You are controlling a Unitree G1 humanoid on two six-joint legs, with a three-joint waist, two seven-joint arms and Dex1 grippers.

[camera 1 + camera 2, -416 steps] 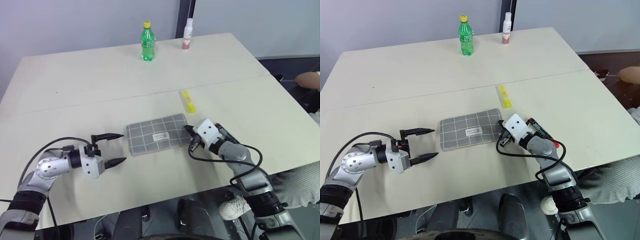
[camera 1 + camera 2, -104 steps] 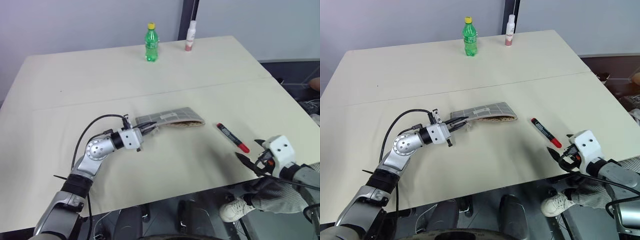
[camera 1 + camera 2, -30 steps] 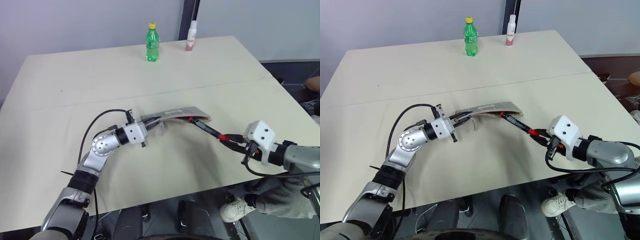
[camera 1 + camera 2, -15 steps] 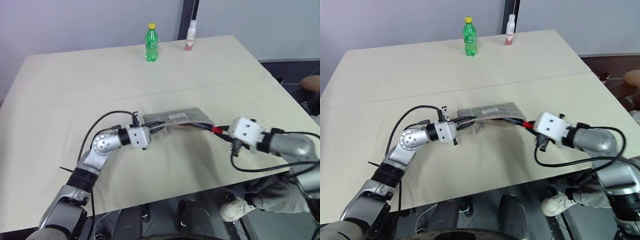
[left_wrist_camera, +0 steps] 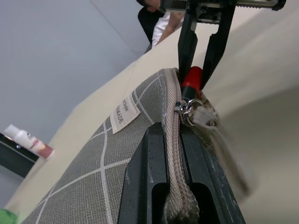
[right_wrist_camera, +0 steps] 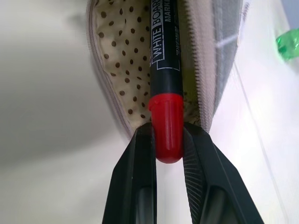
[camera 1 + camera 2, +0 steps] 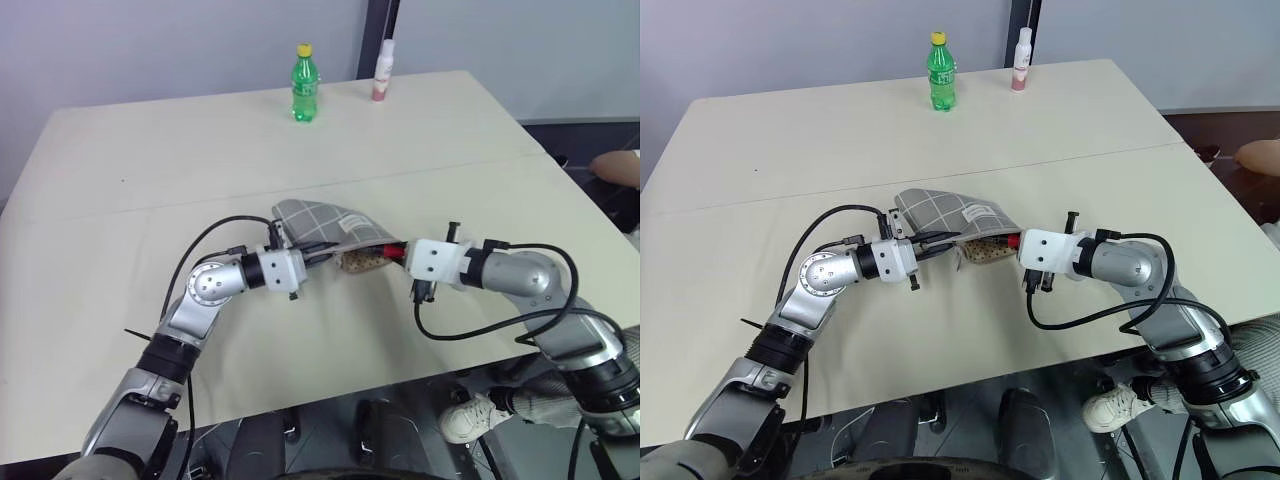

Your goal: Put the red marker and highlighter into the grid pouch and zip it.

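Note:
The grid pouch (image 7: 318, 222) is propped up at the table's middle, mouth gaping toward my right arm, showing its dotted beige lining (image 6: 112, 51). My left gripper (image 5: 172, 133) is shut on the pouch's zipper edge, close to the pull tab (image 5: 186, 105). The red marker (image 6: 166, 116) points into the open mouth, most of its length inside and its red end sticking out. My right gripper (image 6: 167, 133) is shut on that red end, right at the pouch opening (image 7: 365, 258). The highlighter is out of view.
A green bottle (image 7: 303, 83) and a white and pink bottle (image 7: 381, 70) stand at the table's far edge. A person's hand (image 7: 615, 165) shows past the right edge. Black cables loop off both wrists over the table's near half.
My right gripper has carried the red marker leftward, from the pouch's right into its mouth. The pouch's upper side has lifted and tilted steeper. My left gripper has taken hold of the pouch.

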